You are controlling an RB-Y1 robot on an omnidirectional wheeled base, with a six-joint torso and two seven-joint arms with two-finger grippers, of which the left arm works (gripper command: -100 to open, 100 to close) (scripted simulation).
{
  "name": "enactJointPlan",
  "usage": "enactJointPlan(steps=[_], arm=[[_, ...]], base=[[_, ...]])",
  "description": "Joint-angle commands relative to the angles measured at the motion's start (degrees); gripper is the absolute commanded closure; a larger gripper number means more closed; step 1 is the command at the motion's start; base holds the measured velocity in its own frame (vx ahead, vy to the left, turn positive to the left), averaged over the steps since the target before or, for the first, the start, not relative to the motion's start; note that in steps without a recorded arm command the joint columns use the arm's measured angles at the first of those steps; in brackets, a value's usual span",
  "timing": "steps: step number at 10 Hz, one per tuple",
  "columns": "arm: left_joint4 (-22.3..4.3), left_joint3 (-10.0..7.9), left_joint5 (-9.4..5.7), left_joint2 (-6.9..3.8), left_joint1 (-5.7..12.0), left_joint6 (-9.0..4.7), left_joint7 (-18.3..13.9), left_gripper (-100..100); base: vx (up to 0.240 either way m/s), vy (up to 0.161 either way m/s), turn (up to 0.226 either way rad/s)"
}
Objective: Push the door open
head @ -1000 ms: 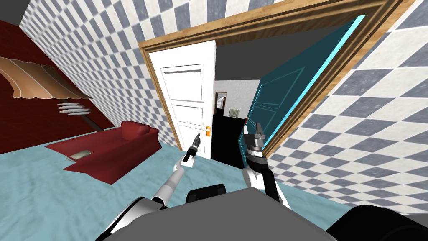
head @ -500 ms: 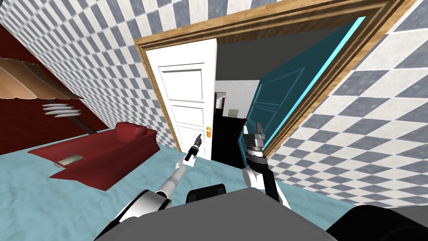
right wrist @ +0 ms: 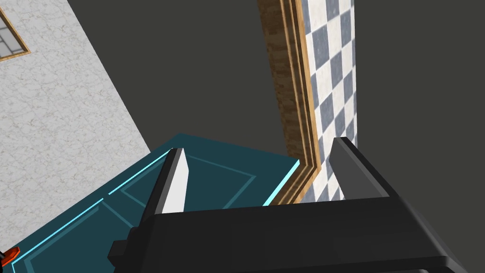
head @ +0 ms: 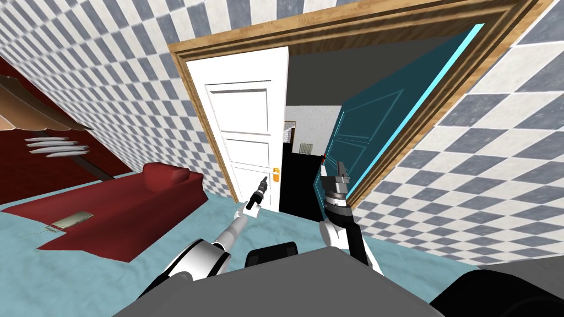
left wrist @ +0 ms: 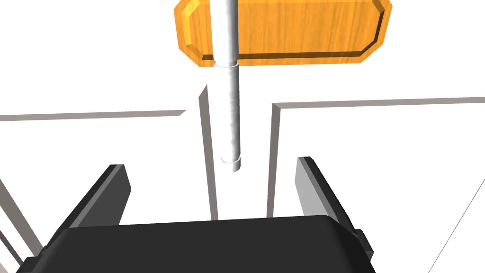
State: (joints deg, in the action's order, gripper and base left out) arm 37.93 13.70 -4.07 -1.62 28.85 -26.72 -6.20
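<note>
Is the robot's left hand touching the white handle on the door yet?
Apart. In the left wrist view the handle stands between the open fingers, with white door showing on both sides of it.

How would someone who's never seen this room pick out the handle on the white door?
In the checkered wall, a wooden frame holds a white door and a teal door. Low on the white door's edge by the gap sits an orange plate with a thin pale rod handle. It is that door's only orange spot, just ahead of the left gripper.
</note>
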Motion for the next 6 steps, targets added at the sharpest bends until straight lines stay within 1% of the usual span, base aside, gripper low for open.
enactJointPlan(steps=[1, 2, 5, 6], arm=[[0.00, 0.00, 0.00, 0.00, 0.00, 0.00, 0.00, -100], [-0.14, -0.17, -0.05, -0.77, 0.03, 0.04, 0.06, -100], [-0.31, -0.45, -0.13, -1.22, 0.03, -0.07, 0.17, -100], [-0.38, -0.58, -0.16, -1.22, 0.03, -0.12, 0.22, -100]], base=[[0.027, 0.033, -0.015], [0.124, -0.038, -0.026], [0.174, -0.056, -0.021], [0.174, -0.089, -0.033]])
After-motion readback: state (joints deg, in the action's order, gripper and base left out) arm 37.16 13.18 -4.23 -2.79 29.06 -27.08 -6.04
